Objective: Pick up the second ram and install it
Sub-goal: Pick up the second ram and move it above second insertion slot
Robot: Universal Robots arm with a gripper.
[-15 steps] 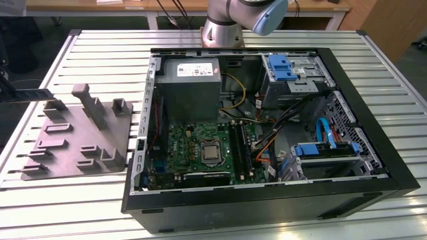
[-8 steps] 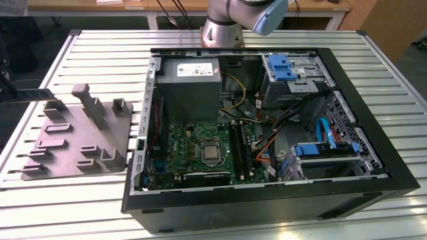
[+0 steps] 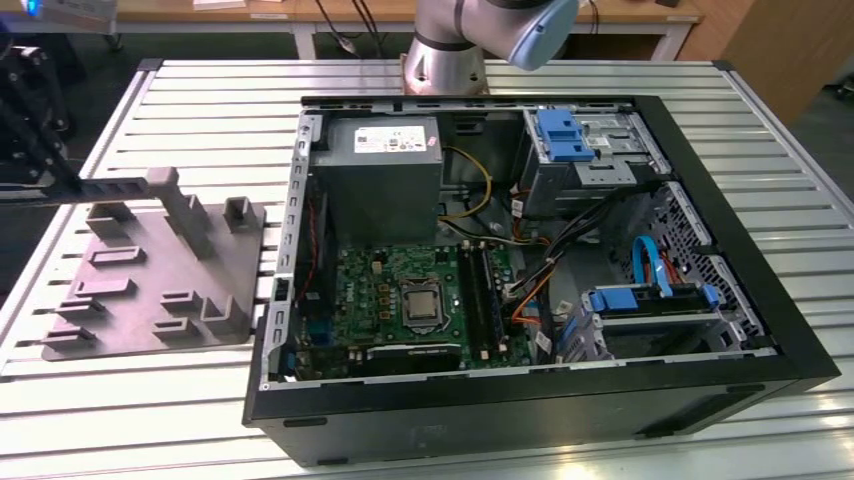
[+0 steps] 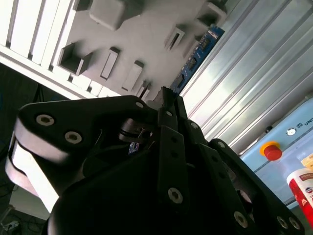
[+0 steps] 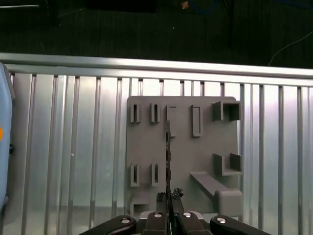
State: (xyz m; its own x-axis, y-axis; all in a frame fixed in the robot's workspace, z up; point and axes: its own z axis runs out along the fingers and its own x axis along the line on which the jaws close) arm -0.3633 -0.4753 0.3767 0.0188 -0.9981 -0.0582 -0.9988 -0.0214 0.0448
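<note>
1. Surface (image 3: 174, 90): slatted metal, carrying everything below.
2. Computer case (image 3: 747, 300): black, lying on its side with the panel off, probably so the board faces upward for access.
3. Holder tray (image 5: 195, 152): grey plastic with upright posts and slots, set on the surface beside the case at the exterior view's left. The posts probably stand parts on edge for easy gripping.
4. Green board (image 3: 387, 290): inside the case, with long black slots (image 3: 478, 290) beside the processor.
5. Hand (image 5: 168, 198): clenched on the middle of the second ram and positioned over the holder tray, well apart from the case. The middle grip probably leaves both ends free.
6. Second ram (image 5: 167, 147): a thin dark line when edge-on in the first wrist view, reaching out across the tray. Its blue-green face (image 4: 198, 56) with small parts shows in the second wrist view. It has cleared the tray.
</note>
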